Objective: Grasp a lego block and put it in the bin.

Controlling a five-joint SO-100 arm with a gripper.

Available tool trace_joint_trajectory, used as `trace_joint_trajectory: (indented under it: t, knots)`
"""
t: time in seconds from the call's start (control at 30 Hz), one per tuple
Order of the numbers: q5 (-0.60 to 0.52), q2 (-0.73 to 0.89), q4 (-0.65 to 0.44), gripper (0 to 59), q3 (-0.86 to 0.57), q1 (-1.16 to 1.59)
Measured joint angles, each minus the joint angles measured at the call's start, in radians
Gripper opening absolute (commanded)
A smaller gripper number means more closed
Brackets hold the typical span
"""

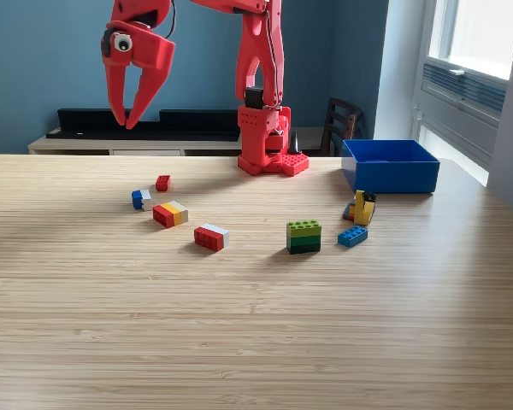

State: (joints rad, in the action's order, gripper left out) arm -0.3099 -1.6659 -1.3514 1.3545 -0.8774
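Observation:
Several lego blocks lie on the wooden table (256, 342): a small red one (162, 182), a blue and white one (141, 199), a red, yellow and grey one (169, 213), a red and white one (210, 237), a green stack (303, 236), a blue one (352, 236) and a yellow and grey one (362, 207). The blue bin (390, 165) stands at the exterior view's right, behind the yellow block. My red gripper (125, 122) hangs high over the left blocks, fingers pointing down, shut, holding nothing.
The arm's red base (272, 158) stands at the table's back middle. A black shelf unit (150, 122) and a dark chair (340, 126) sit behind the table. A window is at the right.

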Motion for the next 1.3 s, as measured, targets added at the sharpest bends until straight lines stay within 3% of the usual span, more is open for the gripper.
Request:
trace_joint_trajectory:
  t: [0.17, 0.23, 0.33, 0.43, 0.57, 0.83, 1.3]
  knots:
    - [0.061, 0.000, 0.000, 0.3, 0.054, -0.192]
    - [0.084, 0.000, 0.000, 3.2, 0.091, -0.253]
    - [0.114, 0.000, 0.000, 25.2, 0.173, -0.314]
    - [0.143, 0.000, 0.000, 35.4, 0.272, -0.339]
    - [0.172, 0.000, 0.000, 42.5, 0.383, -0.337]
    - [0.173, 0.000, 0.002, 39.3, 0.540, -0.279]
    - [0.164, 0.000, 0.014, 34.5, 0.632, -0.249]
